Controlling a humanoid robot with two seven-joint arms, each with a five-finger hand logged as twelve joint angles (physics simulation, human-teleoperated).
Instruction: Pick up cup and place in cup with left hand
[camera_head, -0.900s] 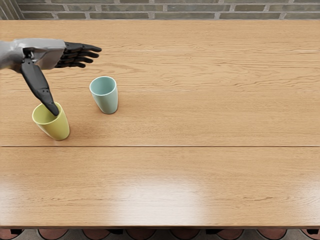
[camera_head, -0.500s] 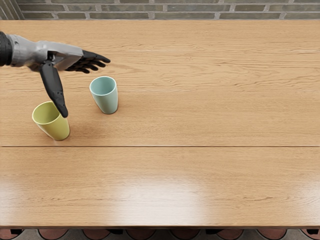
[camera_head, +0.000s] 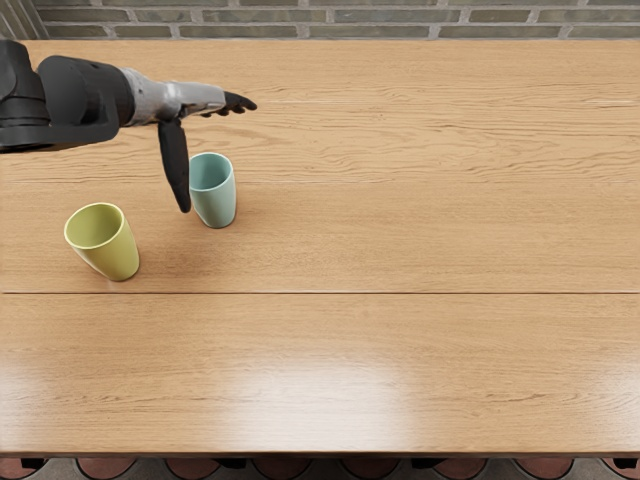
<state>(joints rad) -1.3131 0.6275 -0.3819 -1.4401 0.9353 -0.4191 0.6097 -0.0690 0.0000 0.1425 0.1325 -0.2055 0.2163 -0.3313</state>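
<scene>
On the left part of the table (camera_head: 400, 350), two cups stand upright, well apart from each other. The yellow-green cup (camera_head: 115, 250) is nearer to the front edge; it is smooth, of one plain colour, with a round open mouth and a narrower base. The pale blue-green cup (camera_head: 217, 204) has a similar shape and stands farther back, to the right. The left hand (camera_head: 197, 98) is wide and empty, and its thumb crosses this cup's left edge in the view; whether they touch, I cannot tell.
</scene>
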